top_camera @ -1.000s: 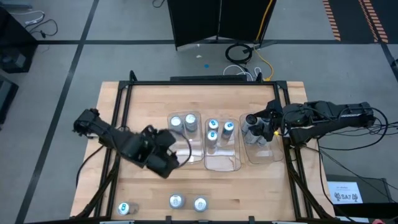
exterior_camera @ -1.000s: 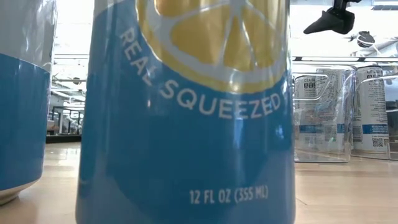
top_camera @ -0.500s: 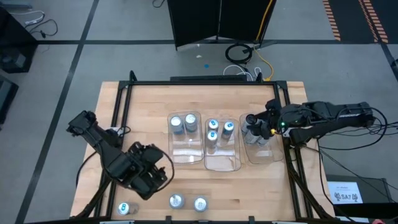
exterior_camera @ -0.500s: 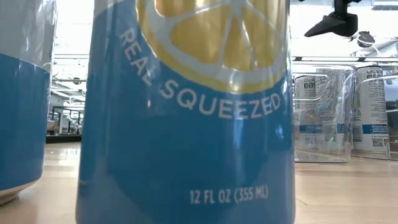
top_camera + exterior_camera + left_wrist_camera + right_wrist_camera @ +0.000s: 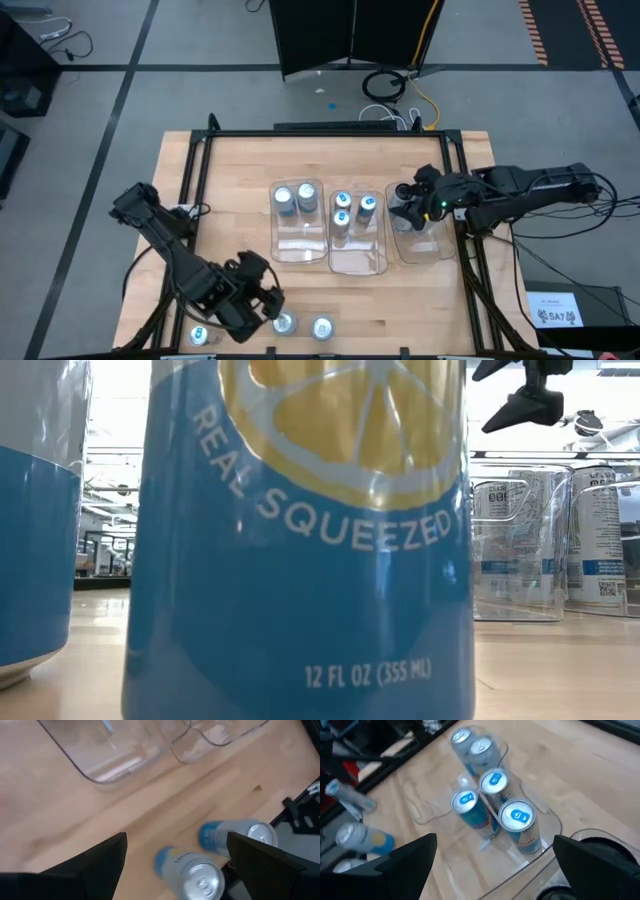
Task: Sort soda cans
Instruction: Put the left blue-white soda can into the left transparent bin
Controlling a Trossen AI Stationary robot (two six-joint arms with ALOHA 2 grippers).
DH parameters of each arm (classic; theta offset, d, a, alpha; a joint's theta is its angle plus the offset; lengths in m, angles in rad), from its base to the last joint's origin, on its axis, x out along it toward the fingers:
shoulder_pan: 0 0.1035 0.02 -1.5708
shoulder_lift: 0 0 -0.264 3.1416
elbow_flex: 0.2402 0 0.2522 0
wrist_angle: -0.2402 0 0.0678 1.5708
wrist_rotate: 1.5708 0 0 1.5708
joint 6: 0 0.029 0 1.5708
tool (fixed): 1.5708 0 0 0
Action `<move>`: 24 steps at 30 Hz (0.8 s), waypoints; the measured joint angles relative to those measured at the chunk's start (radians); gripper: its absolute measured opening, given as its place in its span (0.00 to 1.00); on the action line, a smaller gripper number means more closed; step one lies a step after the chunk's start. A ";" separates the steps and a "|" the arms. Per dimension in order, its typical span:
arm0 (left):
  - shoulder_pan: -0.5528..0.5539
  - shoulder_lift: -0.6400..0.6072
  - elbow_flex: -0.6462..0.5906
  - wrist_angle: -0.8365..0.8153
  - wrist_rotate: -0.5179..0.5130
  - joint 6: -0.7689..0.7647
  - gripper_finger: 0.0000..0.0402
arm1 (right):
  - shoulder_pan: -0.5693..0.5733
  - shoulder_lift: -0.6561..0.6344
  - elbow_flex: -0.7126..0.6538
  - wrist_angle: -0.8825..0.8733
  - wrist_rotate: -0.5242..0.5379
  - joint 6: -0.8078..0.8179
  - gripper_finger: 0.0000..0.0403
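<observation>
My left tool (image 5: 262,303) — fingers spread, empty — hangs over the table's (image 5: 230,180) near edge, just beside an upright loose can (image 5: 284,322); right tool (image 5: 412,192), also spread, waits over the far-right tray (image 5: 425,247) — left arm's nearer.

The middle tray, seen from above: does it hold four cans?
No. The high view shows three blue-topped cans in the middle tray, all at its far end, while its near end holds none.

I see three clear plastic trays (image 5: 356,262) side by side on the wooden table (image 5: 230,170), with a black cabinet (image 5: 345,35) and coiled cables (image 5: 385,85) beyond it.
</observation>
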State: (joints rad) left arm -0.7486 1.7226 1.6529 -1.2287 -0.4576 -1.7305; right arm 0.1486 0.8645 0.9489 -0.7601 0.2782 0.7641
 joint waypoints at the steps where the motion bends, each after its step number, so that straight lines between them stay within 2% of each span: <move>1: 0.000 0.017 0.000 0.018 0.001 -0.020 0.88 | 0.000 0.005 0.000 0.000 -0.009 -0.015 0.97; 7: 0.010 0.135 0.000 0.135 0.115 -0.197 0.88 | 0.005 0.018 0.000 -0.001 -0.103 -0.113 0.97; 10: 0.018 0.184 0.010 0.188 0.133 -0.272 0.88 | 0.011 0.017 0.000 -0.001 -0.153 -0.157 0.97; 13: 0.041 0.232 0.051 0.232 0.138 -0.281 0.88 | 0.021 0.015 0.000 -0.002 -0.189 -0.202 0.97; 19: 0.089 0.326 0.145 0.171 0.252 -0.272 0.88 | 0.040 0.010 0.000 -0.005 -0.209 -0.252 0.97; 24: 0.094 0.343 0.180 0.079 0.335 -0.277 0.88 | 0.058 0.009 0.000 -0.028 -0.210 -0.262 0.97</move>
State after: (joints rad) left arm -0.6548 2.0654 1.8328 -1.1493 -0.1228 -2.0070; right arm 0.2069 0.8730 0.9489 -0.7880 0.0685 0.5023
